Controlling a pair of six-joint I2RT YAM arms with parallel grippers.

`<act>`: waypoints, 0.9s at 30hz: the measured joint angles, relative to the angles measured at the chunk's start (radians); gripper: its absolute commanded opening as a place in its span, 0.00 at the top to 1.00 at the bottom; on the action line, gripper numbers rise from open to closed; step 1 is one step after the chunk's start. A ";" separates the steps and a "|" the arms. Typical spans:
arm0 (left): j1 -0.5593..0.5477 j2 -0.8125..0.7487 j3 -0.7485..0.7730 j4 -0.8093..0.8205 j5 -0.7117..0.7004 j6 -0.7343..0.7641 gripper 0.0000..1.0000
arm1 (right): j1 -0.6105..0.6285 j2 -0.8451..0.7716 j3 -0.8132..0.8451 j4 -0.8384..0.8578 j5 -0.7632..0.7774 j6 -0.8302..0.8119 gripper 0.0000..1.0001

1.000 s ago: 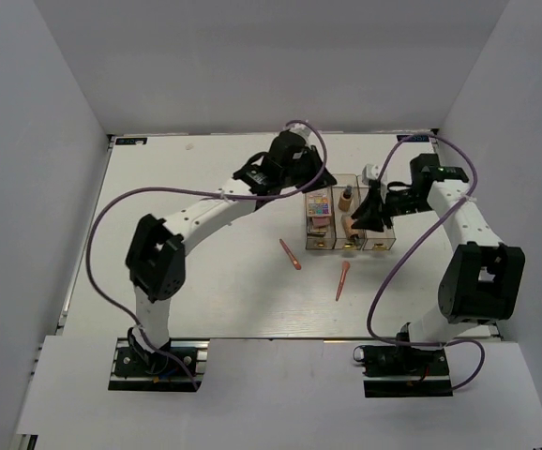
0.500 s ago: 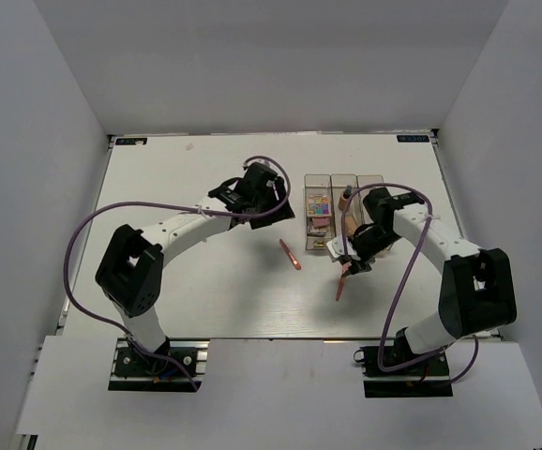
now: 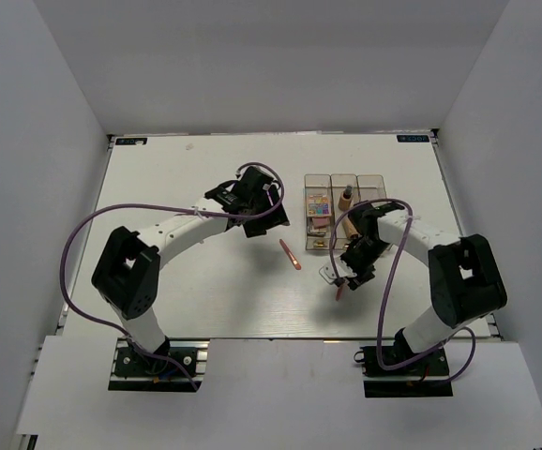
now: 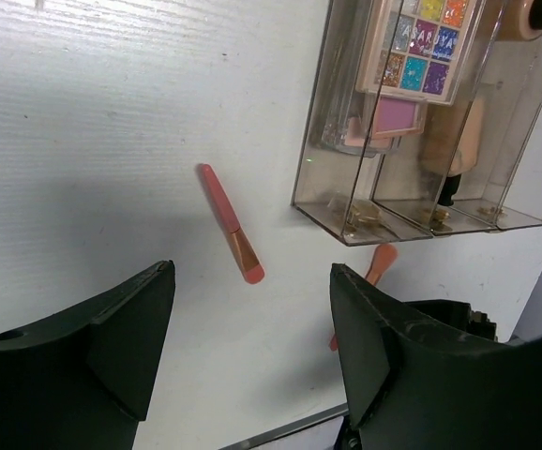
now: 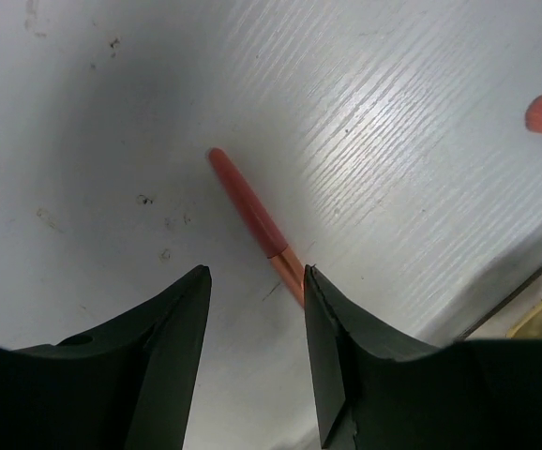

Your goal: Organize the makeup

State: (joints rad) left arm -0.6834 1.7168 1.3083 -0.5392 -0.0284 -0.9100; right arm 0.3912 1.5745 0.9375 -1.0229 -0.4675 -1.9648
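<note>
Your top view is bright and evenly lit from above. The white table (image 3: 158,187) and walls bounce the light, so shadows under the arms stay faint and soft. Focus is sharp right to the edges.

On your left wrist view, a broad grey shadow lies on the table left of one coral stick (image 4: 226,217). The clear box (image 4: 346,141) shows pale reflections on its walls. The left gripper (image 4: 250,272) reads as near-black shapes with little detail.

On your right wrist view, heavy shadow darkens the upper left and the upper right glares white. The other coral stick (image 5: 252,220) is crisp, while the right gripper (image 5: 254,272) is dark and soft-edged.
</note>
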 measured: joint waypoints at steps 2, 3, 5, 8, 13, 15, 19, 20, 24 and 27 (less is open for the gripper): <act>0.000 0.000 0.000 -0.006 0.006 -0.005 0.23 | 0.011 0.005 -0.005 0.020 0.022 -0.002 0.51; 0.001 0.000 0.000 -0.008 0.009 -0.007 0.23 | 0.017 0.010 -0.005 0.031 0.030 -0.003 0.51; 0.005 0.002 0.000 -0.008 0.013 -0.008 0.23 | 0.027 0.021 -0.007 0.059 0.046 -0.004 0.51; 0.008 0.012 0.002 -0.008 0.021 -0.009 0.23 | 0.044 0.037 -0.018 0.100 0.060 -0.006 0.51; 0.008 0.048 0.010 -0.008 0.062 -0.016 0.23 | 0.063 0.053 -0.018 0.113 0.071 -0.005 0.58; 0.008 0.064 0.015 -0.008 0.083 -0.024 0.23 | 0.066 0.054 -0.018 0.110 0.071 -0.002 0.66; 0.008 0.101 0.029 -0.008 0.127 -0.042 0.25 | 0.069 0.055 -0.018 0.103 0.068 0.002 0.76; 0.008 0.112 0.035 -0.013 0.137 -0.046 0.25 | 0.069 0.056 -0.018 0.095 0.066 0.002 0.78; 0.008 0.164 0.096 -0.064 0.159 -0.058 0.27 | 0.069 0.061 -0.017 0.048 0.038 0.003 0.91; 0.008 0.211 0.158 -0.103 0.169 -0.060 0.27 | 0.069 0.061 -0.012 0.000 -0.013 0.017 0.95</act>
State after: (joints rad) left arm -0.6750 1.9282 1.4658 -0.6426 0.1410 -0.9703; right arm 0.4599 1.6352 0.9257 -1.0233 -0.4801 -1.9476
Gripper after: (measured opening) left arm 0.735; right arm 0.158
